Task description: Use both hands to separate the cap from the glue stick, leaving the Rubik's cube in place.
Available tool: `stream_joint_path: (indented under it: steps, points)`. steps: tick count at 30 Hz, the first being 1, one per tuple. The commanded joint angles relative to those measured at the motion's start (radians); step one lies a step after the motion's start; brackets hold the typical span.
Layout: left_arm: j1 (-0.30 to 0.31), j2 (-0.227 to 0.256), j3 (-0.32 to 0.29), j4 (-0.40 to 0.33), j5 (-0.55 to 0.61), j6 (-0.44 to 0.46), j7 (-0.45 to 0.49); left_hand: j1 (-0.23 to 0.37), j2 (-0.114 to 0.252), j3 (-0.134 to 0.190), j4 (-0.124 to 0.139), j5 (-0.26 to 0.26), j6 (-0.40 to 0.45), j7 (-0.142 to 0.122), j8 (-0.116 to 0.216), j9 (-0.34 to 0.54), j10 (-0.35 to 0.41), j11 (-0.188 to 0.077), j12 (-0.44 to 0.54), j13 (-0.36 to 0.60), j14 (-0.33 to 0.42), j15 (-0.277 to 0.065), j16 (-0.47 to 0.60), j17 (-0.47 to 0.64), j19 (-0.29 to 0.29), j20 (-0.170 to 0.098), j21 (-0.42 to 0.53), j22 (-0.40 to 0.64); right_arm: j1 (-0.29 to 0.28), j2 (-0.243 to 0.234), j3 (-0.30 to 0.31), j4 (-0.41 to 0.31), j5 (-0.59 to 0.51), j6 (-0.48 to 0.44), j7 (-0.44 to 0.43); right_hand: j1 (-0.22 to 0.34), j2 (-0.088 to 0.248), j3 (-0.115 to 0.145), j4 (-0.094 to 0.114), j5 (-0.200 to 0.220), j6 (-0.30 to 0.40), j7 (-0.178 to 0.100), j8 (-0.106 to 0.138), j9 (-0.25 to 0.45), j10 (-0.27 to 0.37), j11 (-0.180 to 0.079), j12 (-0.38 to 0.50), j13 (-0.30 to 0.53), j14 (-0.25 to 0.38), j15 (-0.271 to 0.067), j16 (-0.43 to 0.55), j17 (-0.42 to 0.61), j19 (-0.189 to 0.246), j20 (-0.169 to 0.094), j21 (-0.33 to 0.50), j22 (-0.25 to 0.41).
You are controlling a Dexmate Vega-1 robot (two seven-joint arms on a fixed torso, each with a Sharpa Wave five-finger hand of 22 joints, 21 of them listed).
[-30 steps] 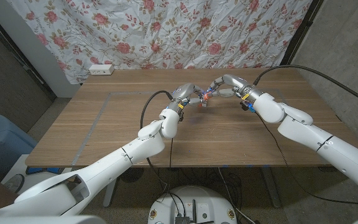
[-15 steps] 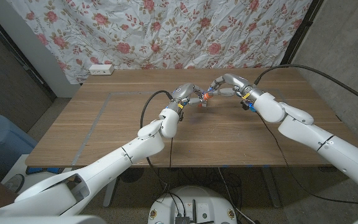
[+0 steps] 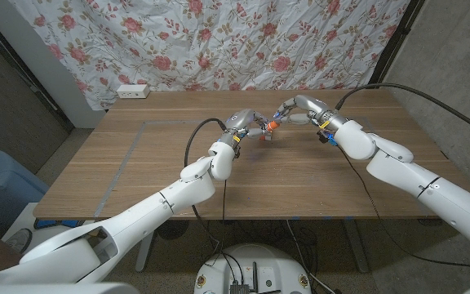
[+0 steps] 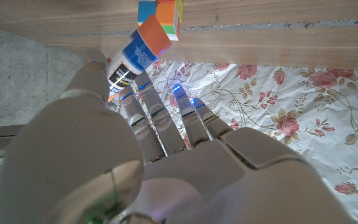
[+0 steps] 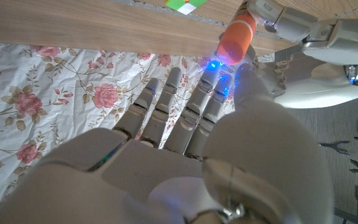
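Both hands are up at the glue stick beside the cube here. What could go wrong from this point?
The left hand holds the glue stick only at the fingertips, so a pull on the orange cap might slip it loose. The Rubik's cube sits right next to both hands; the right hand or a dropped stick could nudge it out of place.

Glue stick (image 4: 131,60): white tube, blue label band, dark print; orange cap (image 5: 235,38) on its end, cap seated on tube. Stick raised off wooden table, tilted, near table's far middle in head view (image 3: 271,126). Tube end in left hand's fingers; cap end toward right hand, just at its fingertips.

Rubik's cube (image 3: 267,135): small, multicoloured; orange, blue, yellow, green faces in left wrist view (image 4: 161,11). Rests on table just beside and under glue stick, between both hands; green-and-white face edge in right wrist view (image 5: 185,4).
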Motion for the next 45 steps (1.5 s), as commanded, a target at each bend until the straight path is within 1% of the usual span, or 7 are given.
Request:
stream_joint_path:
  steps: [1, 7, 15, 25, 32, 36, 45]
  points:
    - [-0.009, -0.005, 0.003, 0.018, -0.002, -0.016, -0.002, 0.034, 0.062, 0.003, 0.005, 0.006, 0.118, 0.042, 0.009, 0.003, 0.046, -0.037, 0.005, 0.005, 0.003, -0.148, -0.004, 0.004, 0.001, -0.002, 0.001, 0.002, 0.008, -0.005, 0.005, -0.001, 0.016, 0.000, 0.020, -0.020, 0.002, -0.012, 0.002, -0.003, -0.019, 0.001, -0.013, 0.000, -0.026, 0.003, -0.010, 0.007, -0.015, -0.147, -0.009, -0.002, 0.003, 0.011, -0.001, 0.002]
    - [-0.012, -0.011, 0.003, 0.024, -0.004, -0.009, -0.003, 0.034, 0.062, 0.003, 0.006, 0.006, 0.116, 0.043, 0.008, 0.003, 0.045, -0.037, 0.004, 0.005, 0.004, -0.148, -0.003, 0.004, 0.000, -0.001, 0.001, 0.002, 0.015, -0.013, 0.006, 0.004, 0.029, 0.015, 0.037, -0.071, -0.009, -0.043, 0.014, -0.001, -0.063, 0.002, -0.052, -0.002, -0.095, 0.001, -0.030, 0.027, -0.047, -0.136, -0.025, -0.008, -0.007, 0.027, -0.001, 0.003]
    - [-0.020, -0.017, 0.004, 0.042, -0.006, -0.021, 0.005, 0.035, 0.062, 0.002, 0.005, 0.006, 0.116, 0.043, 0.008, 0.003, 0.044, -0.037, 0.004, 0.005, 0.004, -0.148, -0.004, 0.004, 0.001, -0.001, 0.001, 0.002, 0.028, -0.018, 0.002, 0.027, 0.039, 0.057, 0.057, -0.124, -0.036, -0.074, 0.016, 0.001, -0.161, 0.023, -0.109, 0.001, -0.186, 0.041, -0.057, 0.028, -0.104, -0.100, -0.059, -0.018, -0.032, 0.053, -0.004, 0.003]
    - [-0.028, -0.019, 0.007, 0.060, -0.010, -0.047, 0.013, 0.034, 0.062, 0.001, 0.006, 0.006, 0.114, 0.044, 0.008, 0.003, 0.044, -0.037, 0.004, 0.005, 0.004, -0.147, -0.004, 0.004, 0.001, -0.001, 0.001, 0.002, 0.045, -0.030, -0.006, 0.045, 0.043, 0.092, 0.102, -0.104, -0.028, -0.061, -0.006, -0.015, -0.287, 0.047, -0.165, 0.009, -0.338, 0.071, -0.075, 0.032, -0.199, -0.020, -0.107, -0.022, -0.077, 0.084, -0.007, 0.003]
    - [-0.025, -0.018, 0.005, 0.060, -0.010, -0.050, 0.020, 0.030, 0.063, 0.000, 0.008, 0.005, 0.114, 0.046, 0.008, 0.003, 0.044, -0.037, 0.004, 0.005, 0.005, -0.146, -0.004, 0.004, 0.000, -0.001, 0.001, 0.002, 0.052, -0.037, -0.009, 0.056, 0.052, 0.110, 0.130, -0.101, -0.037, -0.058, -0.011, -0.017, -0.365, 0.063, -0.191, 0.013, -0.417, 0.088, -0.077, 0.034, -0.236, 0.002, -0.130, -0.026, -0.097, 0.093, -0.006, 0.003]
    - [-0.026, -0.014, 0.007, 0.064, -0.007, -0.067, 0.024, 0.028, 0.064, 0.001, 0.009, 0.006, 0.113, 0.045, 0.007, 0.004, 0.043, -0.037, 0.004, 0.005, 0.006, -0.146, -0.004, 0.003, 0.000, -0.001, 0.001, 0.002, 0.063, -0.046, -0.017, 0.059, 0.047, 0.113, 0.162, -0.104, -0.046, -0.060, -0.012, -0.019, -0.415, 0.071, -0.203, 0.015, -0.463, 0.102, -0.078, 0.036, -0.259, 0.011, -0.147, -0.031, -0.114, 0.086, -0.008, 0.003]
    - [-0.023, -0.010, 0.004, 0.058, -0.005, -0.067, 0.018, 0.025, 0.065, 0.002, 0.010, 0.006, 0.113, 0.045, 0.007, 0.003, 0.043, -0.037, 0.003, 0.005, 0.008, -0.147, -0.005, 0.003, -0.001, 0.000, 0.001, 0.002, 0.083, -0.048, -0.028, 0.075, 0.050, 0.129, 0.209, -0.118, -0.052, -0.057, -0.008, -0.013, -0.522, 0.077, -0.215, 0.019, -0.562, 0.121, -0.074, 0.045, -0.316, 0.064, -0.183, -0.034, -0.150, 0.099, -0.008, 0.003]
